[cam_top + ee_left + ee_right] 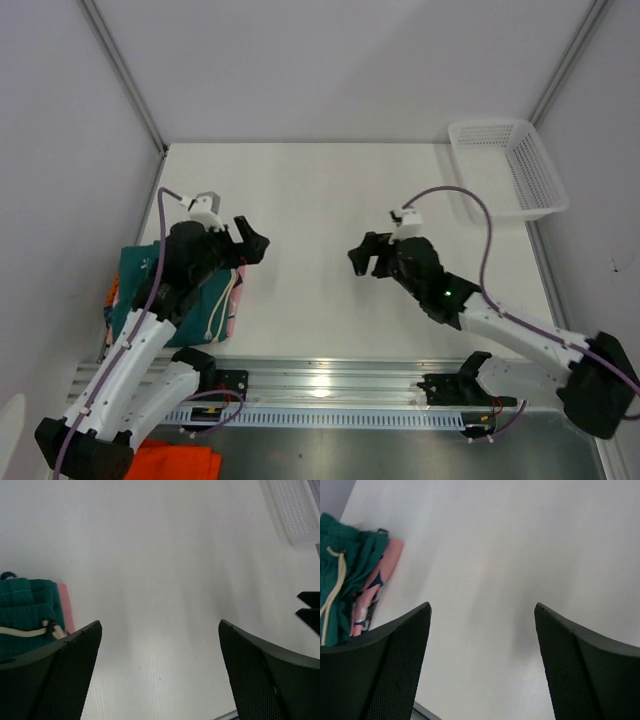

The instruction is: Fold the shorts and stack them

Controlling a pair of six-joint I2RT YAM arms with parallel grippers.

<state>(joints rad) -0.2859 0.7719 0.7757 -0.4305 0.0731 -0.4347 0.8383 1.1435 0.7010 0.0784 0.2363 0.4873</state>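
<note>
Hovering, both tools spread and empty.
We saw the left gripper (254,240) and the right gripper (362,255) with jaws apart, holding nothing. The teal shorts (132,268) lay on the pink shorts (233,300), just left of the left gripper and well apart from the right one; the left arm was nearer, we judged.
</note>
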